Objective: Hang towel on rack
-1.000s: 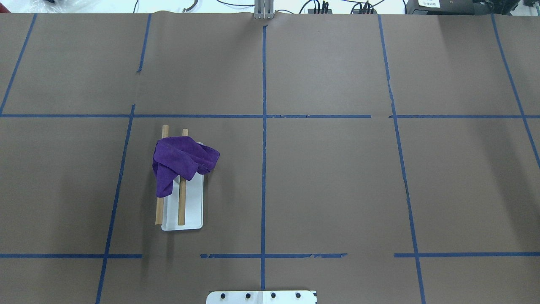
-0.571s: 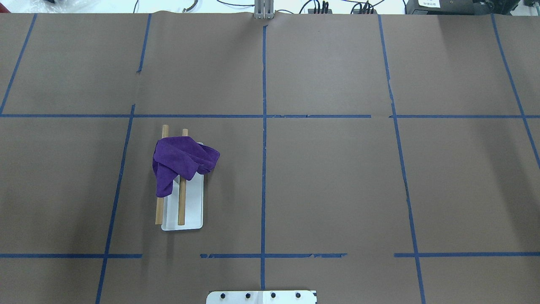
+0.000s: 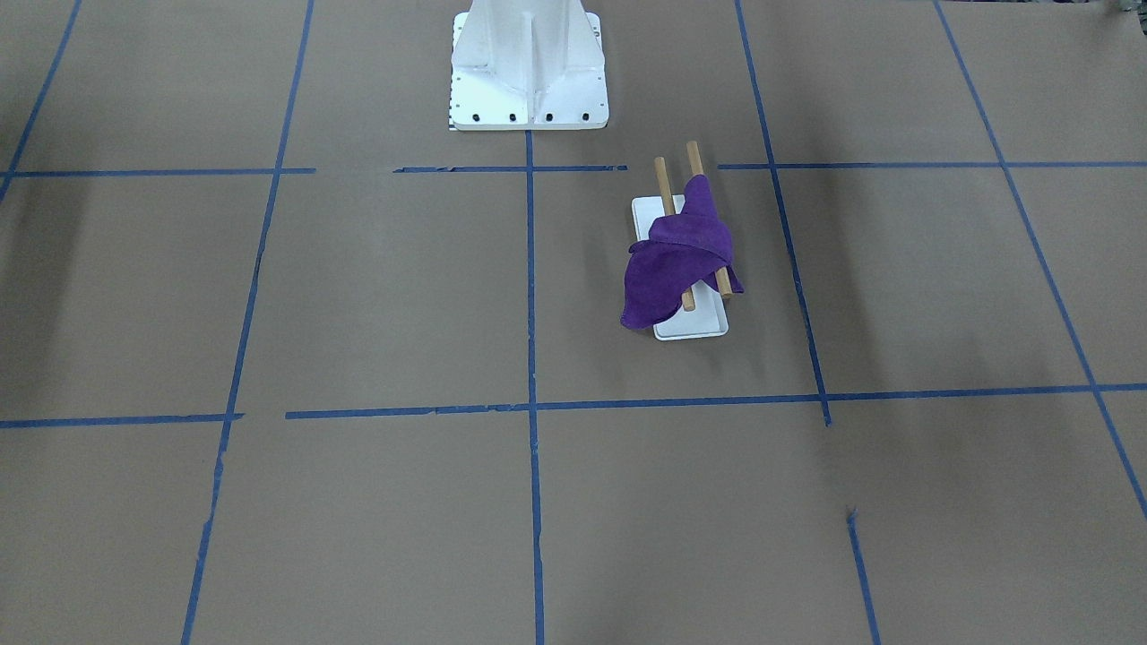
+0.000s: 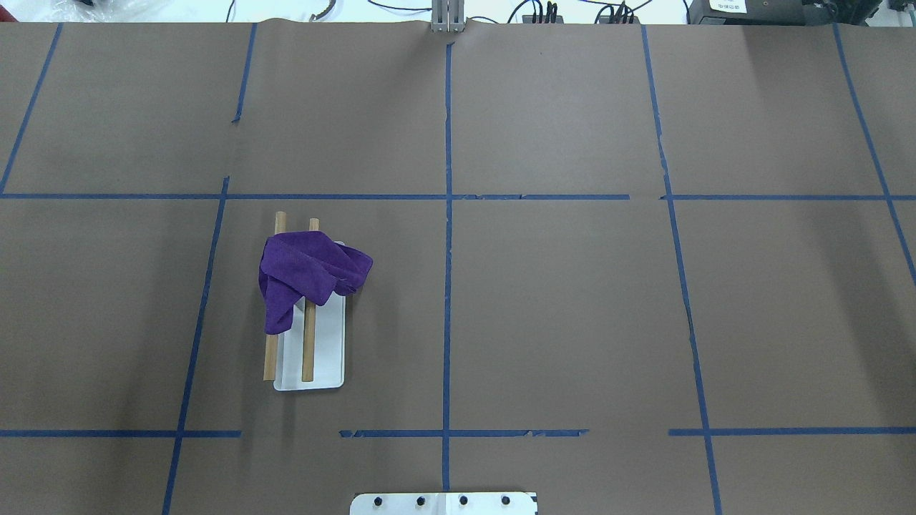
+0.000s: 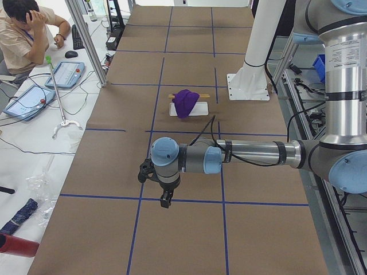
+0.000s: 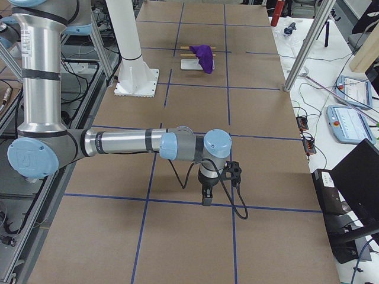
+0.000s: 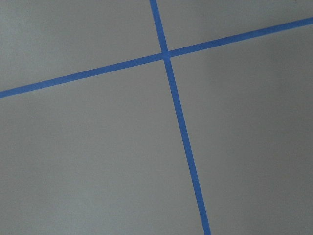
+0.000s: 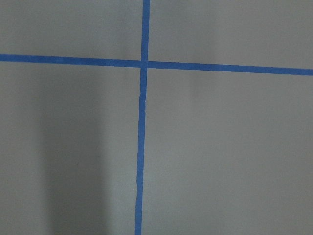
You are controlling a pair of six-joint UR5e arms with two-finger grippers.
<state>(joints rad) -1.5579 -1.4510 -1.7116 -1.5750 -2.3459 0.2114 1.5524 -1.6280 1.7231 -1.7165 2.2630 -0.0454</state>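
While the towel is lying bunched across the rack, left of centre, the left gripper and right gripper are hanging well apart from it; spread or pressed together, I cannot tell. That lopsided bunch could be sliding off under its own weight.

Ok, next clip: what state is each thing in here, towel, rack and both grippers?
towel: bunched, draped across both dowels, one end hanging down the side, held by no gripper.
rack: standing on its base on the table.
left gripper: pointing down over the table, far from the rack; cannot tell if open or shut.
right gripper: same, cannot tell.
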